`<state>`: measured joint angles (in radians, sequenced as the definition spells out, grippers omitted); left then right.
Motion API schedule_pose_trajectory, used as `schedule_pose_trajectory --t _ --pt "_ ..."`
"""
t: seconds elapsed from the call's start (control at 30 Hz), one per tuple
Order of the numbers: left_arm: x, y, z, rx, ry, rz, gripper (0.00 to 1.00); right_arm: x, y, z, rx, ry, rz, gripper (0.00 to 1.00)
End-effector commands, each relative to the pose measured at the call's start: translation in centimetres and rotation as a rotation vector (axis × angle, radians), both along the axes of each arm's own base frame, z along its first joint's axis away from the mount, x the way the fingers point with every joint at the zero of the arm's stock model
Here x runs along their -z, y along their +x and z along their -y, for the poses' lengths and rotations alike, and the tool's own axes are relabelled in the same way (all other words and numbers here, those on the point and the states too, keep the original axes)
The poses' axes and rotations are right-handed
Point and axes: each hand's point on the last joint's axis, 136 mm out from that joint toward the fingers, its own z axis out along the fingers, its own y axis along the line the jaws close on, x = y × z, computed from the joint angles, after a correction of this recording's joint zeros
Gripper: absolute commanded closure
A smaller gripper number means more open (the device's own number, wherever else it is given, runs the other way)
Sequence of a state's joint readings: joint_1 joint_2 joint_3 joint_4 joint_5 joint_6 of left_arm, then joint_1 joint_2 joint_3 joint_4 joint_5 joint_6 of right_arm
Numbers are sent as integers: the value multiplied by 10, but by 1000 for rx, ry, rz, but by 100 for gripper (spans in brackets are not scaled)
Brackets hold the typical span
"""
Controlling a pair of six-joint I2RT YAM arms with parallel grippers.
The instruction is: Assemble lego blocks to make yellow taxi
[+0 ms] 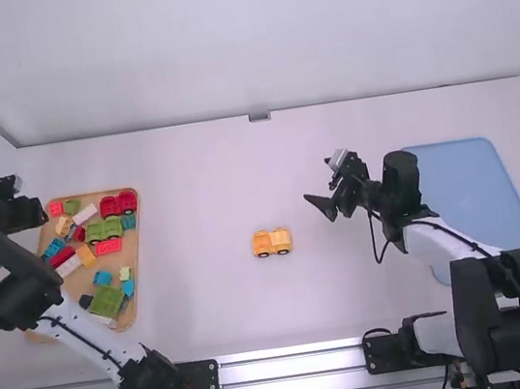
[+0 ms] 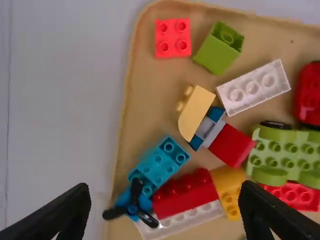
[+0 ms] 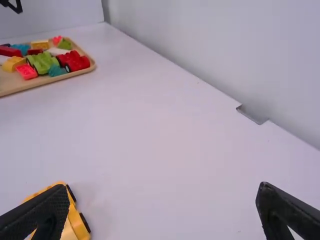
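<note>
While both my grippers stood empty, one yellow car base [image 1: 271,242] lay near the table's [image 1: 206,291] middle.
Spread wide, my left gripper [image 1: 45,213] hovered near the wooden tray's [image 1: 139,301] far left corner; my right gripper [image 1: 316,177], open even wider, between car and blue tray [image 1: 472,202]. In the wooden tray, my left wrist view showed one curved yellow block [image 2: 196,112] and two white blocks [image 2: 255,88]; my right wrist view, the car's two far-side wheels [image 3: 71,193].

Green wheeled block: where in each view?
High view: green wheeled block on the wooden tray, at picture left.
Left wrist view: same block, between the red wheeled block and a bright red brick.
Right wrist view: same block, between those same two.
Shared landmark: the wooden tray.
</note>
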<state>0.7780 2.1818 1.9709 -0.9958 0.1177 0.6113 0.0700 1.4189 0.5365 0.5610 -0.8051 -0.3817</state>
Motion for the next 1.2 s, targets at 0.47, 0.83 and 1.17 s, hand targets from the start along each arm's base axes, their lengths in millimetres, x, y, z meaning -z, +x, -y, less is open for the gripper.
schedule_pose_trajectory --t 0.47,0.83,1.17 --pt "77 14 9 326 96 -81 36 -17 5 -1 14 46 -8 1" --pt "100 23 11 332 108 -11 39 -16 4 -2 9 47 -17 1" --pt "114 20 10 324 89 -1 44 -12 2 -2 9 46 -36 2"
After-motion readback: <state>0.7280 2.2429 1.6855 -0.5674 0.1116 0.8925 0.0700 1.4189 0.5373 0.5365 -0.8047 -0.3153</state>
